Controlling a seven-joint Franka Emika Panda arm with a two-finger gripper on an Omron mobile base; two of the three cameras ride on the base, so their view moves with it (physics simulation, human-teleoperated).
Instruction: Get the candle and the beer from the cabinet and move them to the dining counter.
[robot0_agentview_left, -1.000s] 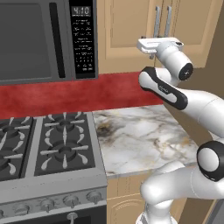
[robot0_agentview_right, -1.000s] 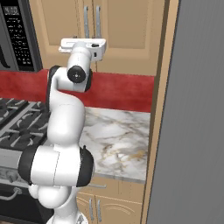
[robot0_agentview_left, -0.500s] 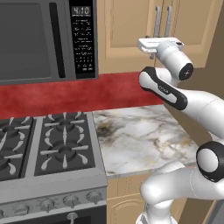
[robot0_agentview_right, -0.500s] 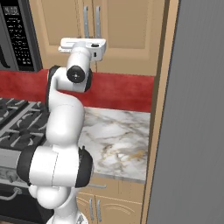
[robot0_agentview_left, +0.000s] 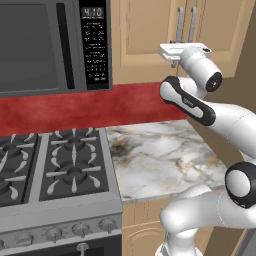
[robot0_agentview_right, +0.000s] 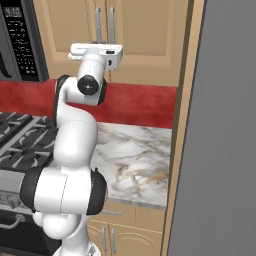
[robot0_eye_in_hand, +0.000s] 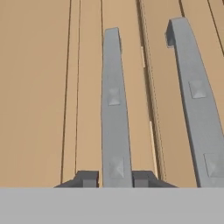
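In your left base view the arm reaches up from the lower right, and its gripper (robot0_agentview_left: 176, 56) sits at the lower end of the two silver bar handles on the cabinet (robot0_agentview_left: 145, 30), whose doors are shut. The fingers are hidden behind the white hand here. Left of the cabinet hangs the microwave (robot0_agentview_left: 55, 45); below lie the gas stove (robot0_agentview_left: 50, 165) and a short marble countertop (robot0_agentview_left: 160, 155) against a red backsplash (robot0_agentview_left: 75, 107).

In your right base view the hand presses toward the same cabinet (robot0_agentview_right: 145, 40), just under the left handle (robot0_agentview_right: 98, 25) and the right handle (robot0_agentview_right: 111, 24). A tall grey panel (robot0_agentview_right: 220, 130) stands at the right.

In your hand view the two fingertips (robot0_eye_in_hand: 87, 179) stand on either side of the left handle (robot0_eye_in_hand: 113, 109), close against it; they look pinched on it, though the grey band hides the contact. The right handle (robot0_eye_in_hand: 192, 96) runs alongside, with the door seam between them.
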